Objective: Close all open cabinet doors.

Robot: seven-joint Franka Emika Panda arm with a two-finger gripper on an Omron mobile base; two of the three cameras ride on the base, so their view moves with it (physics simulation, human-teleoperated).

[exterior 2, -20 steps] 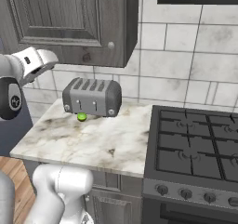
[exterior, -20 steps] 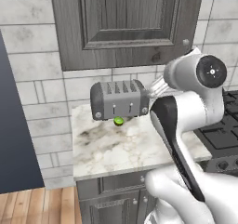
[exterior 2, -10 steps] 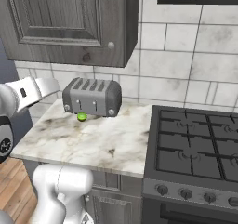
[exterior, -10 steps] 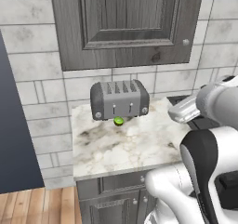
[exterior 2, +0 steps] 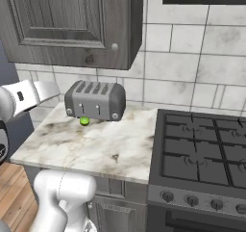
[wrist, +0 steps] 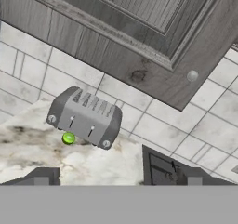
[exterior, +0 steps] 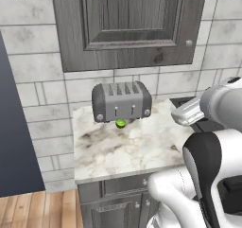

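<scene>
Since the earlier frame, the arm has swung down and back from the door [exterior: 127, 26] toward the counter [exterior: 123, 151]; that door sits shut above the toaster [exterior: 121, 101]; gripper [wrist: 116, 181] fingers stand apart, empty; the risk, I judge: a low swing clips the toaster or lime [exterior: 121, 123].

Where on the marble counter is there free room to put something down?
The counter is bare in front of the toaster, up to its front edge and the stove. It is crowded only at the back, where toaster and lime sit.
</scene>
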